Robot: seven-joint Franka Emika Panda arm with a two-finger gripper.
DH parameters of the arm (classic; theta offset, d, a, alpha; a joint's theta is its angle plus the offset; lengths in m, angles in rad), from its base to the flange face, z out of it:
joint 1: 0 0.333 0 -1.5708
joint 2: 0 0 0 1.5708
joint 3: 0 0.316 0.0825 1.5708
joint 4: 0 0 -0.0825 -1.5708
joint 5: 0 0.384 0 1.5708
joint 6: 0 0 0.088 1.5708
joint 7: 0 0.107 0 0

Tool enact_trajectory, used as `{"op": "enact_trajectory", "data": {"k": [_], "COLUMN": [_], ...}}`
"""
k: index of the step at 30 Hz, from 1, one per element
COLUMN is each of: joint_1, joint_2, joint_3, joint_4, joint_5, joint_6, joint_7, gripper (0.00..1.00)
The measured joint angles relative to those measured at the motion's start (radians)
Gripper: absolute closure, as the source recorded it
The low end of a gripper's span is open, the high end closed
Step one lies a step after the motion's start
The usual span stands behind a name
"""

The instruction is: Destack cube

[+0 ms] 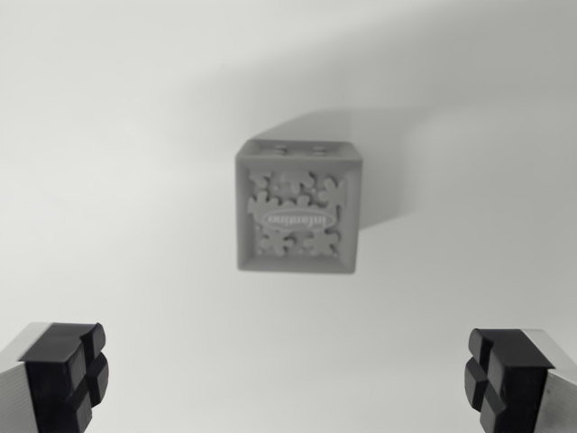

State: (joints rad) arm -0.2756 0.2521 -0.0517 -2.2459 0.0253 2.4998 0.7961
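**Operator:** Report end-effector state, left to right.

**Arm:** My gripper [288,379] is spread wide and holds nothing. Left finger pad [65,372] sits in the lower left corner of the frame, right finger pad [501,377] in the lower right. Both are cut off by the bottom edge.

**Operator:** Locate the workpiece.

**Arm:** The grey cube [299,210] stands centre frame, slightly right of the midline between my pads and well above them in the picture — so it lies ahead of my fingers, not yet between them. It rests on a plain white surface [108,144] and throws a shadow toward the upper right.

**Operator:** Orientation?

**Arm:** The patterned face with lettering points at my camera; its side faces run roughly parallel to my pads. No long axis is evident. My judgement: advance forward with a small rightward correction.

**Operator:** Limitations?

**Arm:** The picture is soft. I cannot tell whether a second cube sits beneath this one — the view hides any stack seam.
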Motion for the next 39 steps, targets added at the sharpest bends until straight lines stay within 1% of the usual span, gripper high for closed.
{"op": "enact_trajectory", "data": {"k": [5, 10, 20, 27, 39], "joint_1": [0.0, 0.0, 0.0, 0.0, 0.0], "joint_2": [-0.047, -0.082, -0.152, -0.188, -0.229], "joint_3": [0.0, -0.001, -0.001, -0.001, -0.001], "joint_4": [0.006, 0.016, 0.047, 0.072, 0.112], "joint_5": [-0.005, -0.008, -0.014, -0.016, -0.018], "joint_6": [-0.053, -0.097, -0.198, -0.258, -0.34], "joint_7": [0.003, 0.005, 0.008, 0.01, 0.012], "gripper": [0.0, 0.0, 0.0, 0.0, 0.0]}}
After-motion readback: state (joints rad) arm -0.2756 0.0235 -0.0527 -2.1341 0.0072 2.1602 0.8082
